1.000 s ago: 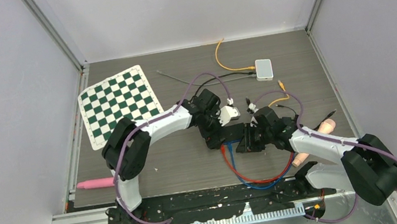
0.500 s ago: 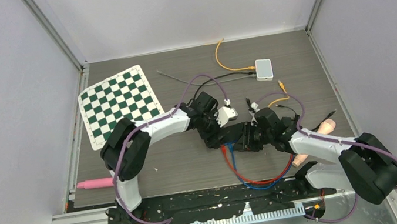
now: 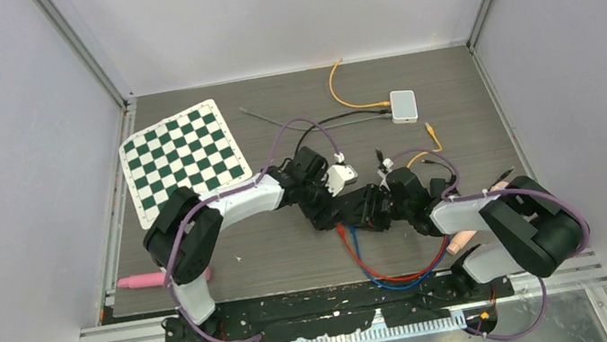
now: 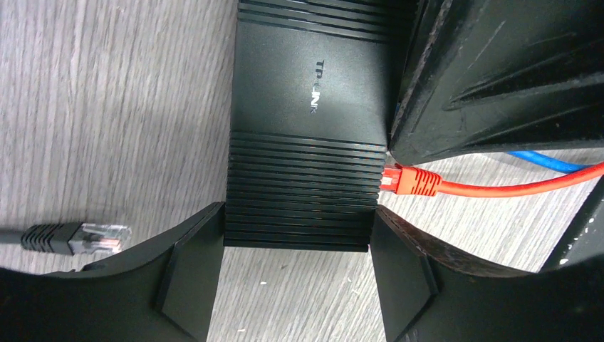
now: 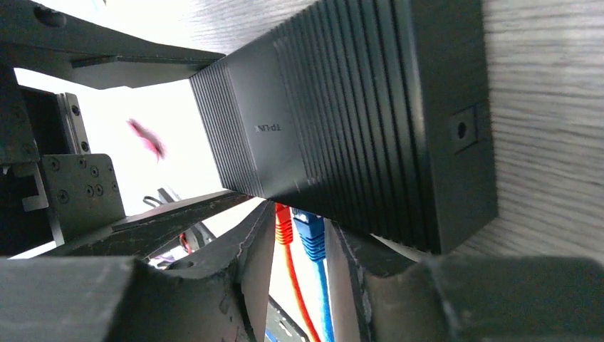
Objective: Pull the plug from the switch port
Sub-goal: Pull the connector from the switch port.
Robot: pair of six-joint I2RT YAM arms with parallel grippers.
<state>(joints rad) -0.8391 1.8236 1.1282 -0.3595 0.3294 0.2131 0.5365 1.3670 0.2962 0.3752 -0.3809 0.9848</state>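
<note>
The black switch (image 4: 306,107) lies flat on the table, seen too in the overhead view as switch (image 3: 349,209) and in the right wrist view as switch (image 5: 356,121). My left gripper (image 4: 298,239) is shut on the switch's near end, both pads pressed on its sides. A red plug (image 4: 409,180) and a blue plug (image 5: 310,231) sit in ports on one side. My right gripper (image 5: 299,224) is open, its fingers straddling the red plug (image 5: 283,217) and the blue plug together. Overhead, the left gripper (image 3: 324,211) and right gripper (image 3: 372,213) meet at the switch.
A loose black plug (image 4: 75,236) lies left of the switch. Red and blue cables (image 3: 397,277) loop toward the near edge. A checkerboard (image 3: 180,158), a white box (image 3: 403,105) with a yellow cable (image 3: 343,92), and a pink object (image 3: 144,280) also lie on the table.
The left gripper has closed onto the switch. The right arm has slid left up to the switch's port side, and its jaws have widened a little.
</note>
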